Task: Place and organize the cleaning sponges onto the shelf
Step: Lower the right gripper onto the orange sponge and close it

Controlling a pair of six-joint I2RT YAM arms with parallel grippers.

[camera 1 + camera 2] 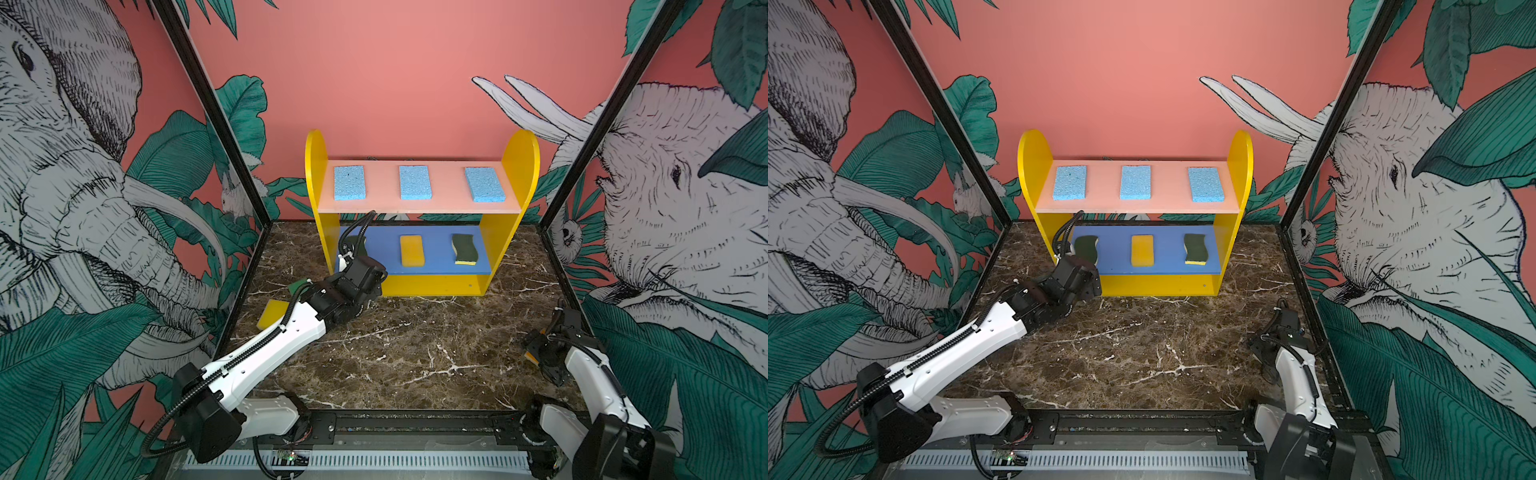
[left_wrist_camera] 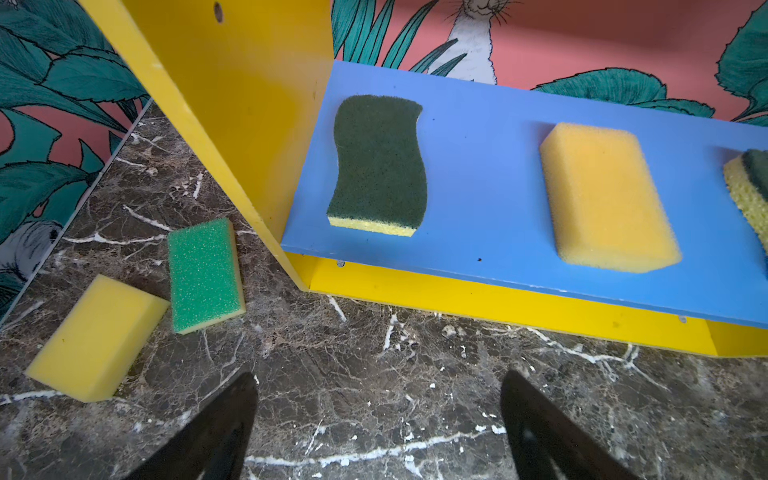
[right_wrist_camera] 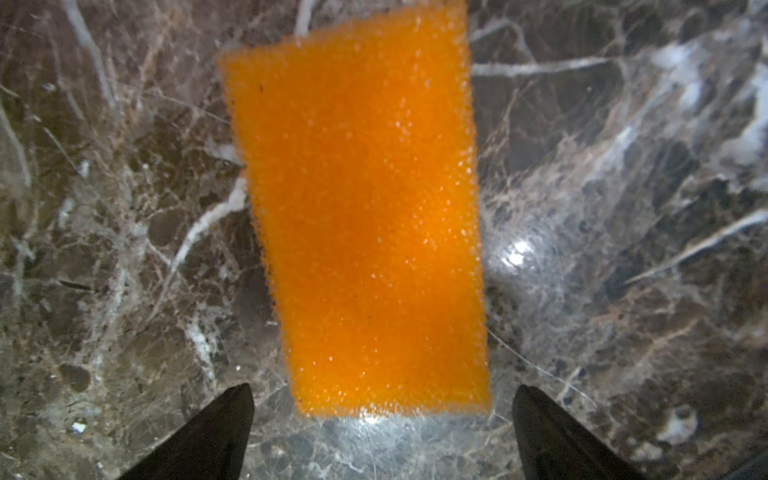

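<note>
Orange sponge (image 3: 361,224) — long axis pointing away from open, empty right hand (image 3: 382,388).

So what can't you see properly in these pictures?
- The shelf, bottom tier: partly hidden behind the left arm in both top views.
- The green sponge and yellow sponge on the table: mostly behind the left arm in a top view.
- The orange sponge: blurry in the right wrist view; only a sliver beside the right arm in a top view.
- The right-hand wavy sponge: cut off by the left wrist view's edge.
</note>
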